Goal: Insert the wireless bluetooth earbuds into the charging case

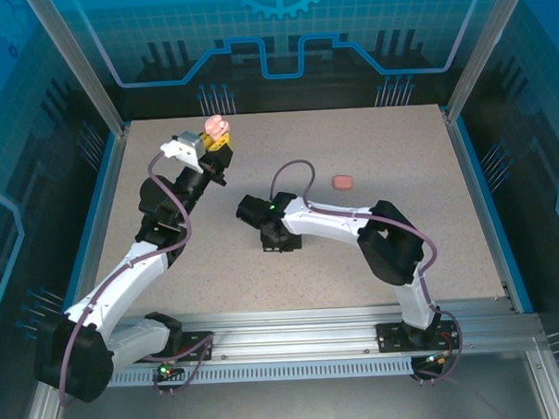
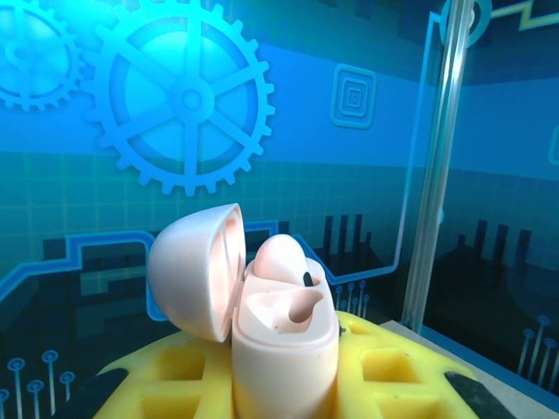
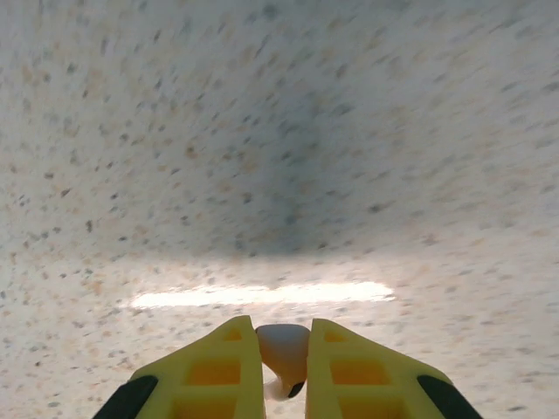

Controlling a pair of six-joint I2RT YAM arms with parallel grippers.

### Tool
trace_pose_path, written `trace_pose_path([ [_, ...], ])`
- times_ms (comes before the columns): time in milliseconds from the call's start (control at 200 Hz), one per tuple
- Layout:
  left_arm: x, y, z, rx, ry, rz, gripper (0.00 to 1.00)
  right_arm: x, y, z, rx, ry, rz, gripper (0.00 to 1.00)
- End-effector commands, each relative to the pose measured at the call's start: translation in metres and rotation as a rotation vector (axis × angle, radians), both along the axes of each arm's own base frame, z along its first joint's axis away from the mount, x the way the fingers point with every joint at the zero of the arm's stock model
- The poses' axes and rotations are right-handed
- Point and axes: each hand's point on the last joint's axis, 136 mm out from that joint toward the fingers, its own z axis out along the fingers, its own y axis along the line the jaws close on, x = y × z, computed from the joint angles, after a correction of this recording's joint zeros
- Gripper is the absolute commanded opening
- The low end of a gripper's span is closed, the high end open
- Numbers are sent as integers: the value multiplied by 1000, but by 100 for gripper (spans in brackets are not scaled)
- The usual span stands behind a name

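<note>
My left gripper point(image 1: 217, 145) is raised at the back left of the table, shut on a pink charging case point(image 2: 284, 349) held upright between its yellow fingers point(image 2: 384, 371). The case's lid point(image 2: 194, 271) hangs open to the left. One pink earbud point(image 2: 284, 259) sits in the far socket, and the near socket point(image 2: 297, 307) is empty. My right gripper point(image 3: 285, 367) is low over the tabletop near the middle point(image 1: 273, 239), shut on a pale greyish-white earbud point(image 3: 283, 347) pinched between its fingertips. A second pink case point(image 1: 342, 182) lies closed on the table.
The speckled table point(image 1: 404, 202) is bounded by blue side rails and aluminium posts point(image 2: 437, 175). The arm bases stand on the metal rail point(image 1: 295, 343) at the near edge.
</note>
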Motion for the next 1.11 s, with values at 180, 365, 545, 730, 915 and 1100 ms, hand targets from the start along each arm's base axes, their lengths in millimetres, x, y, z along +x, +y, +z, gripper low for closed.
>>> trace_pose_path([
  [180,-8,-13,-12,-18,42,-95,0,18,-69,28,-149,-163,15,13],
  [365,-16,-26,-25,-9,66,-129,0,29,-94,57,-123,-232,5,14],
  [545,-24,-43,-36,9,80,-164,0,44,-103,106,-30,-333,28,14],
  [730,-28,-58,-43,29,86,-192,0,58,-104,172,90,-465,81,14],
  [915,-25,-66,-44,39,84,-208,0,64,-103,239,203,-592,139,15],
  [1100,-24,-77,-44,63,77,-247,0,62,-90,303,307,-732,255,15],
])
